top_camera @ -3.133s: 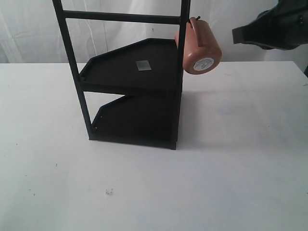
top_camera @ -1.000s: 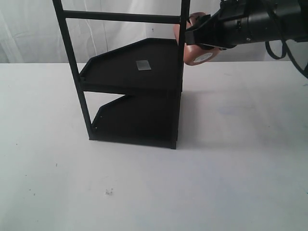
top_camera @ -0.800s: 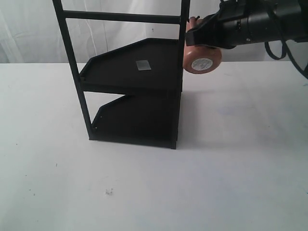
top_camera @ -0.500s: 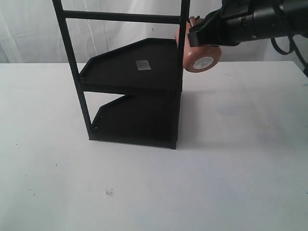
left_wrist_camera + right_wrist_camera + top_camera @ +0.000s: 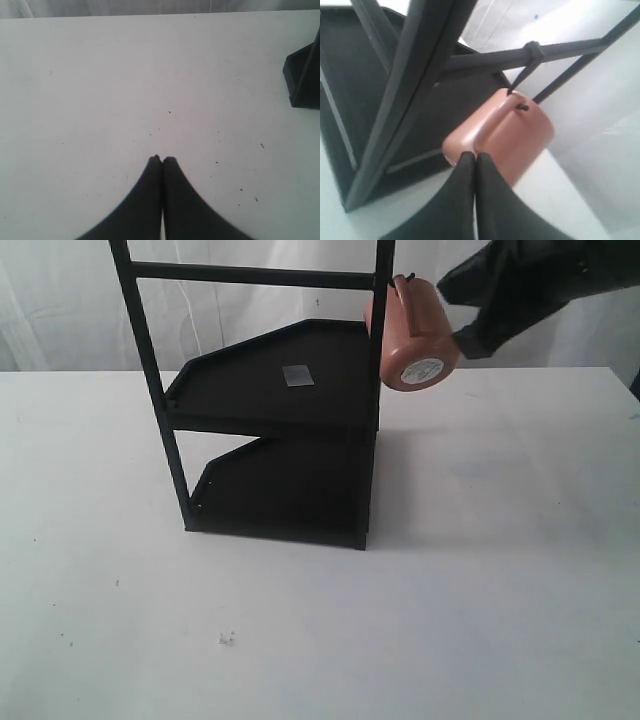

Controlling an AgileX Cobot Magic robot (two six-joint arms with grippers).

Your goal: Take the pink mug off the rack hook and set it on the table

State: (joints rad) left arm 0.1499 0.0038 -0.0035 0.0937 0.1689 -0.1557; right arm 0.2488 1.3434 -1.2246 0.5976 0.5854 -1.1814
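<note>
The pink mug (image 5: 415, 335) hangs by its handle from the rack hook (image 5: 408, 280) on the right post of the black rack (image 5: 290, 380), its white-stickered base facing outward. My right gripper (image 5: 468, 343) is just to the right of the mug, blurred. In the right wrist view its fingers (image 5: 472, 156) are pressed together with nothing between them, tips close in front of the mug (image 5: 510, 135), which hangs below the hook (image 5: 520, 82). My left gripper (image 5: 162, 159) is shut above the bare white table (image 5: 150, 75).
The two-shelf rack stands on the table (image 5: 450, 590), with a small grey label (image 5: 297, 375) on its upper shelf. A corner of the rack's base (image 5: 304, 80) shows in the left wrist view. White curtains hang behind the table.
My right arm, which lay across the top of the mug, has drawn back to the right. The mug has swung slightly and still hangs on the hook.
</note>
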